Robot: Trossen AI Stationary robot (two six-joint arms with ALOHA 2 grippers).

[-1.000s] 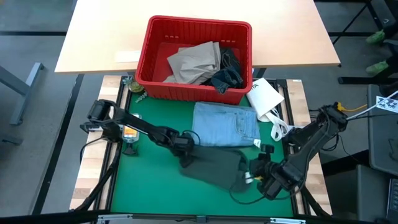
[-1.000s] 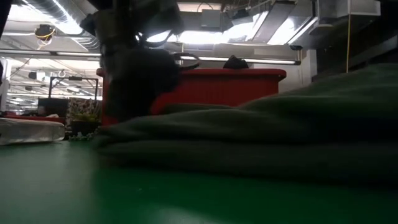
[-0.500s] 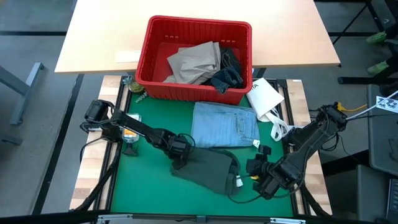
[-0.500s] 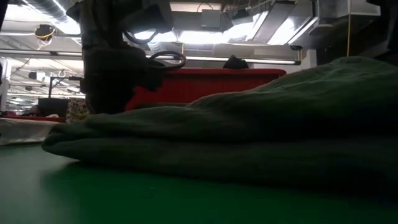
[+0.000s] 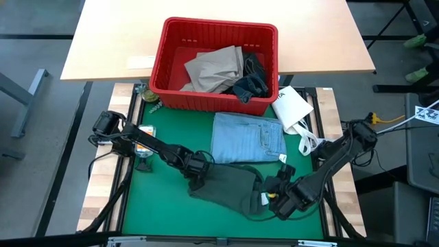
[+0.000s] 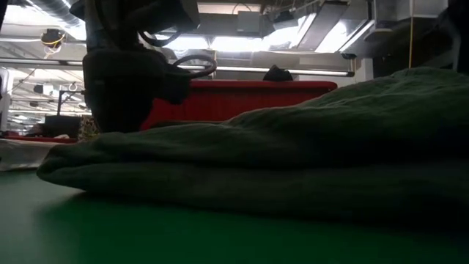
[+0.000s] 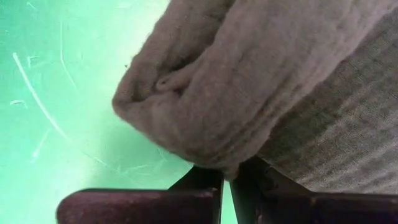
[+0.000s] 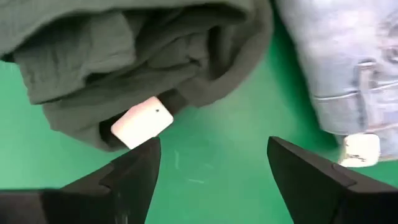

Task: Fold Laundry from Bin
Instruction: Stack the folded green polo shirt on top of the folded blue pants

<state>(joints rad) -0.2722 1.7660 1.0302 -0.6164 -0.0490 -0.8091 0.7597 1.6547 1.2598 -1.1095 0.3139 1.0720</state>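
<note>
Left pincer point(image 5: 197, 180): clamped tight on the left edge of the dark green garment point(image 5: 233, 189), low on the green mat point(image 5: 158, 206); the wrist view shows its fingers point(image 7: 214, 180) pinched together on a bunched fold.
Right pincer point(image 5: 276, 199): jaws wide apart and empty, sitting just beside the garment's right edge where a white tag point(image 8: 142, 121) sticks out.
Green garment: lying in a lumpy half-fold at the front of the counter, its upper edge touching the light blue jeans point(image 5: 248, 137).
Bin point(image 5: 214, 63): red, at the far end, tan trousers point(image 5: 216, 67) and a dark blue piece point(image 5: 250, 81) still inside, so probably lots of the job left.
Risk 1: only one side is held, so if the left arm pulls now the cloth likely drags and the fold slumps.
Risk 2: that grip is on a thick wad, so layers could slip out unevenly.
Risk 3: the right pincer closing here might catch just the tag or a loose flap.
Risk 4: shoving the green piece further back could rumple the jeans it touches.
</note>
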